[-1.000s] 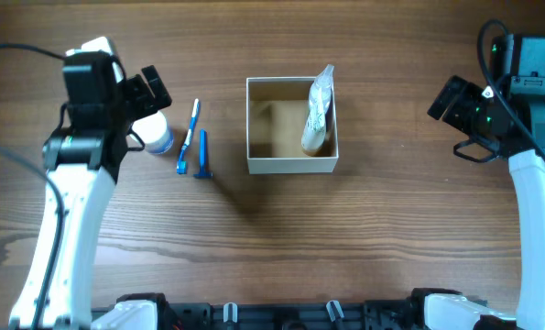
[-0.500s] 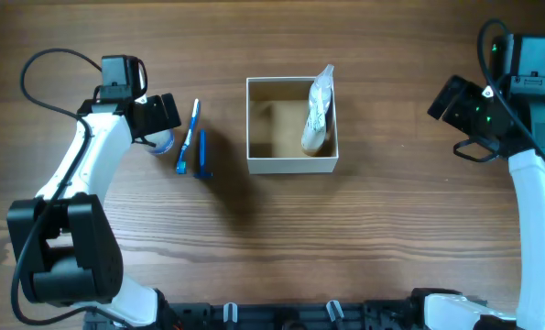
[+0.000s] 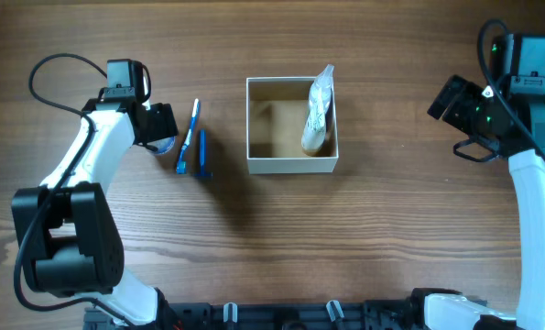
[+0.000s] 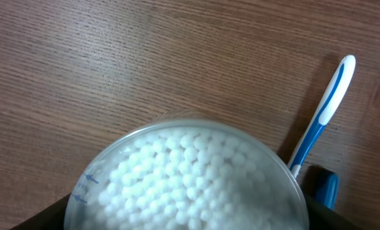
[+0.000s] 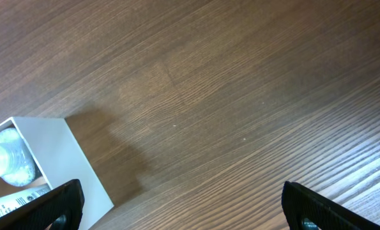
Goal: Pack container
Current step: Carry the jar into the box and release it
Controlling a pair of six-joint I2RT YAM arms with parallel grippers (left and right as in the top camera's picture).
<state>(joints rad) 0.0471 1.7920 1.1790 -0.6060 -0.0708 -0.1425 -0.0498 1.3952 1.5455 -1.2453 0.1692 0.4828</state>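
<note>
The container, a white-walled box with a brown inside, stands mid-table and holds a white tube leaning on its right wall. A round clear jar of cotton swabs stands left of it, mostly hidden under my left gripper in the overhead view. The left gripper is closed on the jar, one dark finger on each side. A blue-white toothbrush and a blue razor lie just right of the jar. My right gripper is open and empty, raised far right of the container.
The right wrist view shows the container's white corner with the tube's end inside, and wood tabletop between the open right gripper. The toothbrush and razor lie close to the left gripper's right finger.
My left arm has swung in and down from above the jar, and its gripper now straddles the jar. The right arm and the container have not moved.
</note>
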